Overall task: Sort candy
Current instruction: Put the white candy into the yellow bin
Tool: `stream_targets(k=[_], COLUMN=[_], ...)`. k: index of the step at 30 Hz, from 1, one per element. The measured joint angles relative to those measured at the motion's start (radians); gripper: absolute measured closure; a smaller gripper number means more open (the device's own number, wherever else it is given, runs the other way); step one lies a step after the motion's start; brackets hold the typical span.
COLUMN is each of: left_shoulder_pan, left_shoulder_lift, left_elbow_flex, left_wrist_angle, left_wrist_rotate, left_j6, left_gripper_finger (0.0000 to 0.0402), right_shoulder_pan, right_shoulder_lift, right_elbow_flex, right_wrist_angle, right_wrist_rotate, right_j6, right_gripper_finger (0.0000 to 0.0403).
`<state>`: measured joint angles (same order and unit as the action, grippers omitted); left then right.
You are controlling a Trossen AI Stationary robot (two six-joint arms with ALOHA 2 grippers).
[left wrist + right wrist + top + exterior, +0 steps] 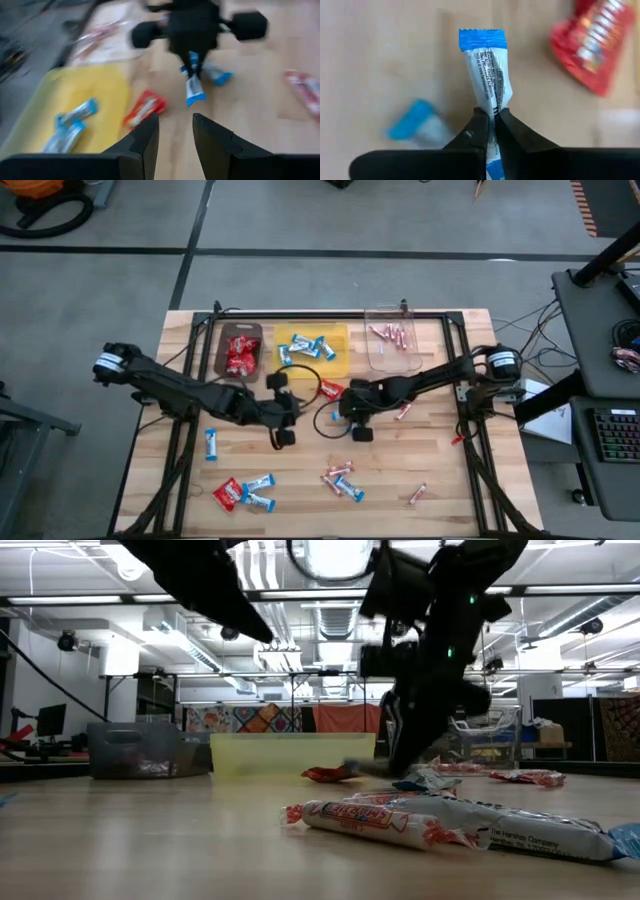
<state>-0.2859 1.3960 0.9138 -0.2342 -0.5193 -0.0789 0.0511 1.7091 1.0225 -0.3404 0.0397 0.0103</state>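
Right gripper point(491, 122) fingers pinched on blue-and-white wrapped candy bar point(487, 75): light, crinkly, slippery; grip mid-body. Left gripper point(175, 132) fingers parted, empty.

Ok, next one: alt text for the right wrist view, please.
The right gripper is shut on a blue-and-white candy bar, pinching it over the wooden table. A red candy packet and another blue-and-white bar lie blurred nearby.
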Motion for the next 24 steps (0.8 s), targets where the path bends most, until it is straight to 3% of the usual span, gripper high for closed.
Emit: stream_targets(k=[4,8,20,24], left_shoulder_pan=[-0.001,-0.001,0.001,0.001], left_shoulder_lift=[0.060,0.109,0.130,0.129], left_elbow_flex=[0.000,0.000,0.000,0.000], left_wrist_angle=[0.129,0.205,0.241,0.242], left_wrist_rotate=[0.120,0.200,0.222,0.211], left_j6=[0.123,0.174,0.163,0.163], left_gripper_finger=[0.0298,0.0298,0.0300,0.0334], right_shoulder_pan=[-0.013,-0.014,-0.020,-0.019], right_shoulder_lift=[-0.058,-0.102,-0.136,-0.136], right_elbow_flex=[0.000,0.000,0.001,0.001], right_wrist_angle=[0.053,0.156,0.295,0.338], right_wrist_rotate=[-0.212,-0.308,-0.356,-0.361], right_j6=[0.050,0.078,0.163,0.173], right_gripper_finger=[0.0388,0.0388,0.0390,0.0382])
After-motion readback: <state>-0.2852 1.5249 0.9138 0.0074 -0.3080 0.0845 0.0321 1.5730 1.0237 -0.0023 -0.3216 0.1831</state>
